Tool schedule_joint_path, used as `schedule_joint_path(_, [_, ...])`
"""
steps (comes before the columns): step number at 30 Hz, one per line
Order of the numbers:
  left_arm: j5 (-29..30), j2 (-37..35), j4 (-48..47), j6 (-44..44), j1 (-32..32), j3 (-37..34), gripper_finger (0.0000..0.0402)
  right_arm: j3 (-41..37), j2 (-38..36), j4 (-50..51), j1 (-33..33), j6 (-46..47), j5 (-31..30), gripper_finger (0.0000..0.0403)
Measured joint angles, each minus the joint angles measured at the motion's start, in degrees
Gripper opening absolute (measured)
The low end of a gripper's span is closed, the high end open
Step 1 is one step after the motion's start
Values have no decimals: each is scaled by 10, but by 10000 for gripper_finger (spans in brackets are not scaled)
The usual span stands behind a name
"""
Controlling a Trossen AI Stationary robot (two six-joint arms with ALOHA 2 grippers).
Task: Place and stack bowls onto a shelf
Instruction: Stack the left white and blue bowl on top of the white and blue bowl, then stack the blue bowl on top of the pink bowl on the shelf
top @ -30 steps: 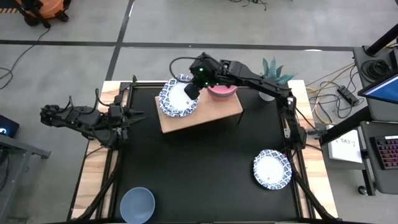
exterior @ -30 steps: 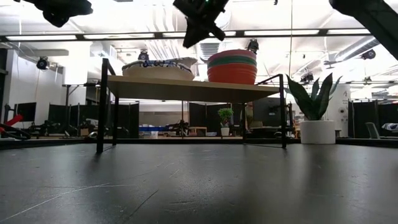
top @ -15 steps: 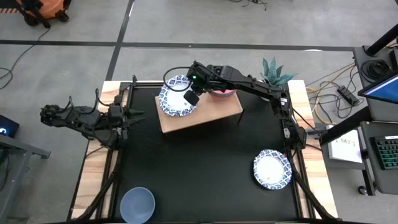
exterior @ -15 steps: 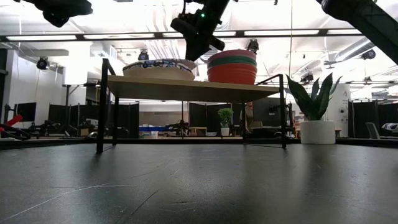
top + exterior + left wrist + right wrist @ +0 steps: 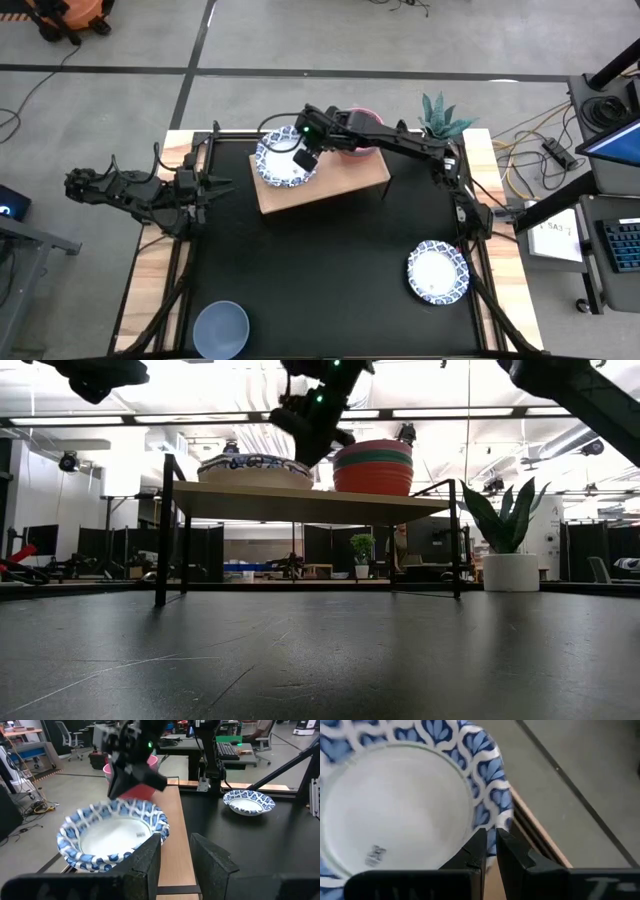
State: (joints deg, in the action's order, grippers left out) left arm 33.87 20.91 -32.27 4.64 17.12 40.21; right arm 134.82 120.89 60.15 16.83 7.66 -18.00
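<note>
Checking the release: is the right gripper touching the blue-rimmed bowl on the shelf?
Cannot tell. In the right wrist view the right gripper, nearly shut, overlaps the rim of the blue-rimmed bowl; the low view shows neither contact nor gap.

Grey concrete floor (image 5: 120, 40) is spreading around, long ceiling strip lights (image 5: 200, 418) are glowing overhead, black cables (image 5: 520, 130) are trailing at three o'clock.

A shelf (image 5: 310, 503) is standing on dark legs on the table (image 5: 320, 655), carrying a blue-rimmed bowl (image 5: 253, 468) and a stack of bowls (image 5: 373, 467) with red lowest. The right gripper (image 5: 308, 422) is hanging just above the blue-rimmed bowl's edge. A potted plant (image 5: 505, 540) is sitting beside the shelf.
</note>
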Motion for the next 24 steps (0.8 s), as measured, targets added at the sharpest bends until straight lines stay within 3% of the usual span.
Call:
schedule_joint_path(9, [0,0,0,-1,0,-2,91,1,-15,-3,-19,-5,0,31])
schedule_joint_path(14, [-8,2,1,3,0,-2,91,1,-52,1,-62,-24,0,31])
schedule_joint_path(24, [-116,58,101,-3,0,-2,91,-4,-87,65,-188,-28,-22,31])
